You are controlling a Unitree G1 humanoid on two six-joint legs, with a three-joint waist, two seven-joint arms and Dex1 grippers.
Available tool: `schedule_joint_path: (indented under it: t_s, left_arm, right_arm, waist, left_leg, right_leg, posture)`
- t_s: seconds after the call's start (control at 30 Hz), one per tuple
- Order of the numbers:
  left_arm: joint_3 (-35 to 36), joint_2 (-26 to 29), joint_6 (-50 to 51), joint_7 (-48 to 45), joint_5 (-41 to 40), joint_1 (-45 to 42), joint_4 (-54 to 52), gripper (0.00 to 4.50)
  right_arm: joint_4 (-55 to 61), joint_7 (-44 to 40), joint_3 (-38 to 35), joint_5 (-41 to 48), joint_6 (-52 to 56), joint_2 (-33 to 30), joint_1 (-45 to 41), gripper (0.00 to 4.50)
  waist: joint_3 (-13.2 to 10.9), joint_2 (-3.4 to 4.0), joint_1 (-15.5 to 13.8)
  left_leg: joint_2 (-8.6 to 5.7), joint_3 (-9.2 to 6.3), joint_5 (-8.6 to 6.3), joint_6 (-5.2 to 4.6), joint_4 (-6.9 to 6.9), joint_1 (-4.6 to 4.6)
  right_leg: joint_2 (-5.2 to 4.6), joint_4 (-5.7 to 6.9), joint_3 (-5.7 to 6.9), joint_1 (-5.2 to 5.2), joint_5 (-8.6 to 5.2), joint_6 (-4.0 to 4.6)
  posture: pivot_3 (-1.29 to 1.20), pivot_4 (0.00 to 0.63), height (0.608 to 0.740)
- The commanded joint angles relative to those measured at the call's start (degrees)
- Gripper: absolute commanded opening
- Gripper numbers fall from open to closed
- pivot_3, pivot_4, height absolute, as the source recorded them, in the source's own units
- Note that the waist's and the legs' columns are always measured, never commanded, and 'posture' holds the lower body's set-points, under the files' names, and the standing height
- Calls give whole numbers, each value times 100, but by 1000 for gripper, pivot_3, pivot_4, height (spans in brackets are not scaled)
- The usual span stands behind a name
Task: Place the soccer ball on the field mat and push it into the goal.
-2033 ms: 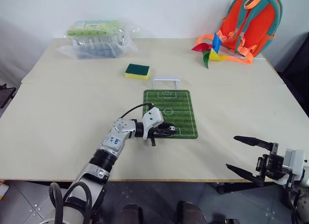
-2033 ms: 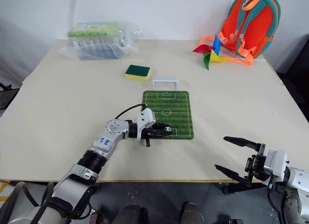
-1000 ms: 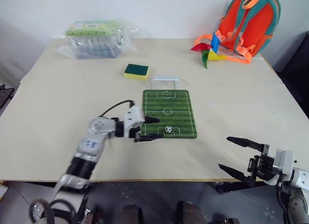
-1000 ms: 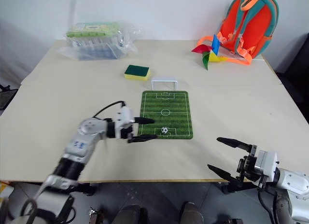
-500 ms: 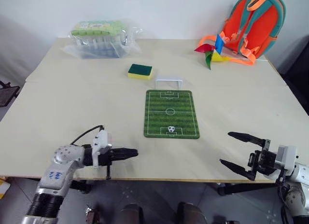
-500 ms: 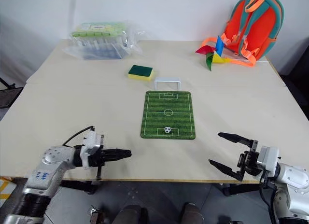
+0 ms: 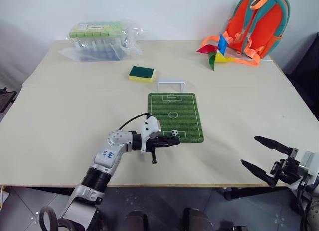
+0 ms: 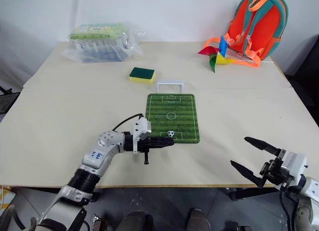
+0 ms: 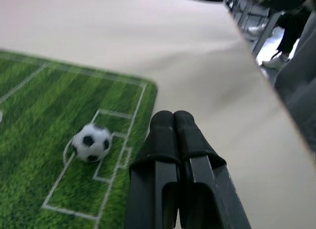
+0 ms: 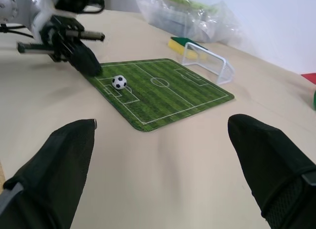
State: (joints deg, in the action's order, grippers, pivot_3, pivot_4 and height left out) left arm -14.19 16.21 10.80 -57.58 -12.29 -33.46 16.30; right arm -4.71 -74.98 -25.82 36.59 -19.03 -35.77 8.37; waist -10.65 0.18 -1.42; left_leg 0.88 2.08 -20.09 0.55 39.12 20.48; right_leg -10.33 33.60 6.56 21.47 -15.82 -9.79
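Closed left gripper (image 7: 175, 141) sat just beside the soccer ball (image 7: 174, 133) at its 6 o'clock on the field mat (image 7: 185, 114), goal (image 7: 171, 84) at 12 o'clock beyond, open right gripper (image 7: 264, 156) well apart

White ball (image 7: 174, 133) with black patches; green striped mat (image 7: 175, 117) with white lines; white goal (image 7: 171, 84); green-and-yellow sponge (image 7: 141, 73); beige counter (image 7: 65, 116).

Matt beige table (image 7: 60, 116); grass-print field mat (image 7: 189, 116); glossy soccer ball (image 9: 92, 142); crinkly clear plastic pack (image 7: 99, 39)
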Motion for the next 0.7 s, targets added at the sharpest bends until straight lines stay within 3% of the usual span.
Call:
schedule_joint_path:
  t_s: [0.03,0.27,0.4,0.53,0.7]
  left_arm:
    - [3,-148,-281,26,142,-310,404,54]
    - [403,-734,-1109,731,296,-1038,1771,54]
    - [984,-948,-2691,2469,689,-1858,2948,54]
    - [1291,-552,-3581,3044,905,-2213,3527,54]
    - [1827,92,-3779,2358,354,-1987,3214,54]
  right_arm:
    - [366,207,-239,136,-52,101,198,4500]
    - [573,426,-204,54,-135,298,418,4500]
    - [620,1223,-238,-161,-254,660,240,4500]
    - [836,1925,-172,-231,-168,1038,72,4500]
    - [940,2366,-61,-238,-66,1257,-72,4500]
  waist:
    - [0,0,-7]
    - [-1,-2,-12]
    - [-8,-13,-13]
    - [-5,-8,17]
    - [-4,-6,12]
  left_leg:
    - [0,0,0,0,0,0]
    - [-2,0,-2,-3,0,4]
    - [-1,0,-1,-4,0,5]
    - [-2,3,-2,-4,-6,5]
    - [-2,4,-2,-4,-16,8]
  right_leg:
    - [0,0,0,0,0,0]
    - [-1,-7,0,0,2,-4]
    - [0,-8,1,1,3,-5]
    - [-1,-11,0,5,4,-6]
    - [1,-12,2,12,3,-6]
  posture:
    - [0,150,740]
    - [0,150,740]
    - [0,150,740]
    - [0,150,740]
    - [0,150,740]
